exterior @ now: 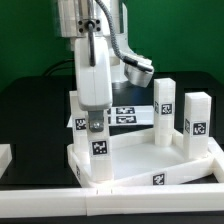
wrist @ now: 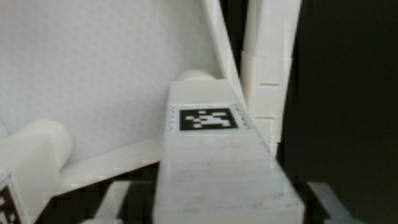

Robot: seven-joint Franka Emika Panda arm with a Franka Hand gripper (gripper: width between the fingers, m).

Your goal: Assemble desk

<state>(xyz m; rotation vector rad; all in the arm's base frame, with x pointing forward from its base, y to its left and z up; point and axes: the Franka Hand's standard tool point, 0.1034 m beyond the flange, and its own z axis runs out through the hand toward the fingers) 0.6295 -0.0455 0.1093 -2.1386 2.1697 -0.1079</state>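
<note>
Three legs stand upright on desk panel; whether screwed in, unclear. Gripper fingers clamp fourth leg over near corner; seating left.

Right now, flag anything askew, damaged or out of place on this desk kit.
Nothing looks spilled or broken. The desk panel lies skewed to the white front rail, seemingly one corner toward it. Two loose legs stand upright; the gripper holds a third leg.

Fingers — tips in view
</note>
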